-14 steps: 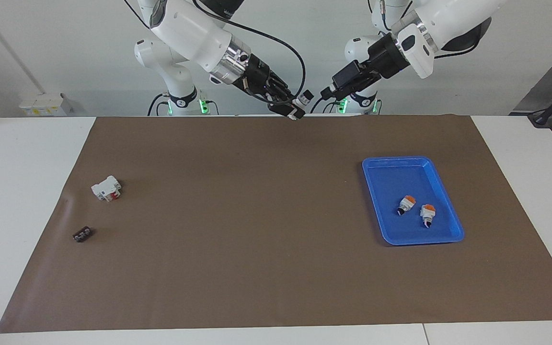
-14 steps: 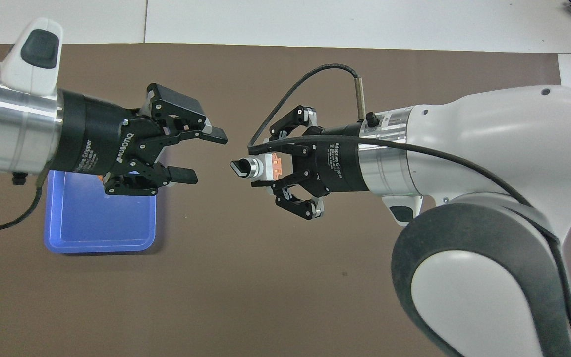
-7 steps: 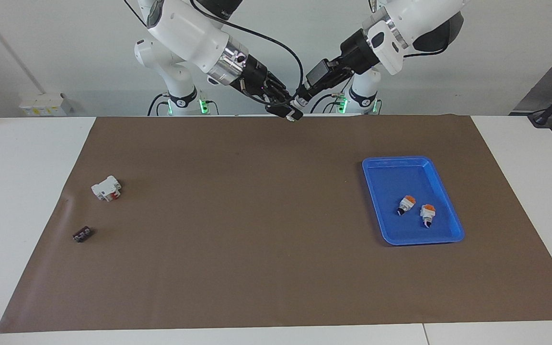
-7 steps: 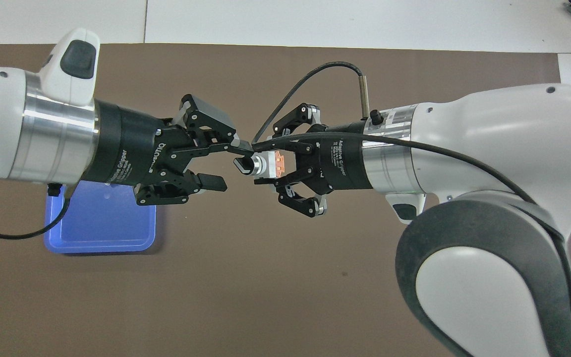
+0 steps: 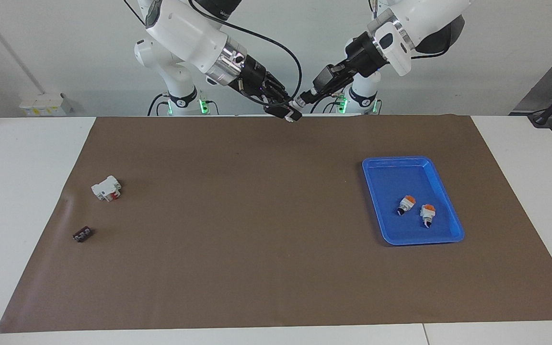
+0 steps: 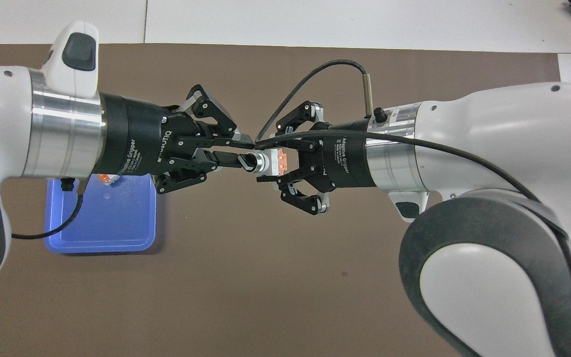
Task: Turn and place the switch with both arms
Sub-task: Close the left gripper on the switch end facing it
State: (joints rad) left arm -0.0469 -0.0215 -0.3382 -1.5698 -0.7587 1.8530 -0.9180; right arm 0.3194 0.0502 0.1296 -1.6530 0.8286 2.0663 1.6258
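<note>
The switch (image 6: 261, 163) is held in the air between the two grippers, over the middle of the mat. Its orange block (image 6: 281, 159) faces the right gripper's palm and its black knob (image 6: 244, 160) points toward the left gripper. My right gripper (image 6: 268, 162) is shut on the white body. My left gripper (image 6: 241, 153) is closing on the black knob end. In the facing view the switch (image 5: 298, 102) shows small between the left gripper (image 5: 306, 97) and the right gripper (image 5: 289, 113). No green face shows.
A blue tray (image 5: 415, 165) toward the left arm's end holds two like switches (image 5: 406, 204) (image 5: 427, 213) with orange blocks. A white block with a red part (image 5: 107, 188) and a small black piece (image 5: 82, 234) lie toward the right arm's end.
My left gripper has come in from open and apart, reached the switch's knob end and begun to close on it. My right gripper has kept its hold on the switch.
</note>
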